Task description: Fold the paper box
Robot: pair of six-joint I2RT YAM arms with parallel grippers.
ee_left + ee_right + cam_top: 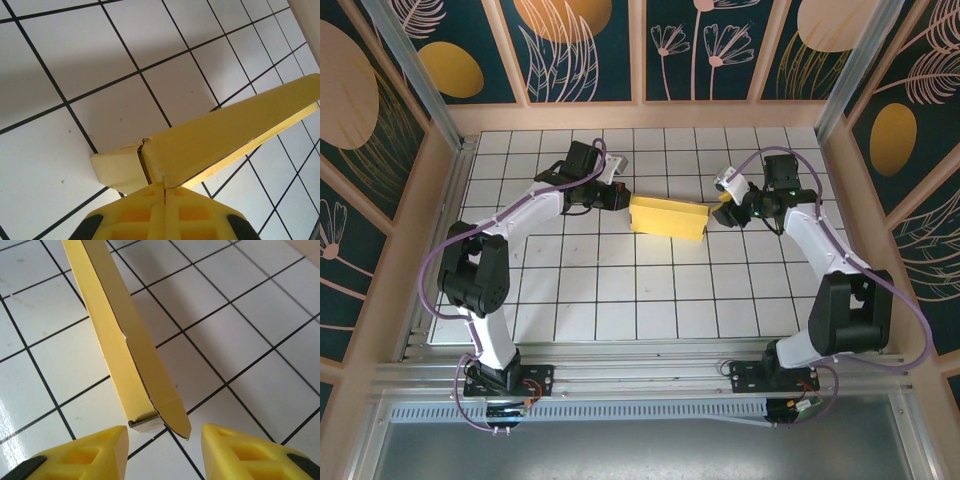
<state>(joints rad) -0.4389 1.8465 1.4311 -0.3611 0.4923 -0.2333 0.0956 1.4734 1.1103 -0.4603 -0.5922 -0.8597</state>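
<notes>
- Your paper box sits around the middle of the table, a bit closer to the far edge than the near one, with its long side running left to right.
- From the top camera it's a long bright yellow shape, not fully flat, with one panel standing up along its length.
- In the left wrist view the box is a yellow wedge with a thin dark line along its edge. There's a paler little flap sticking out at the near end, and a shadow on the tiles under it.
- Your left gripper has its jaws pressed together, pinching the left end of the card.
- Your right gripper is at the box's right end with its jaws apart, one finger either side of the tip and not touching it.
- In the right wrist view the box is edge-on: narrow and yellow, with a pointed flap tip and a pale bit inside the end.
</notes>
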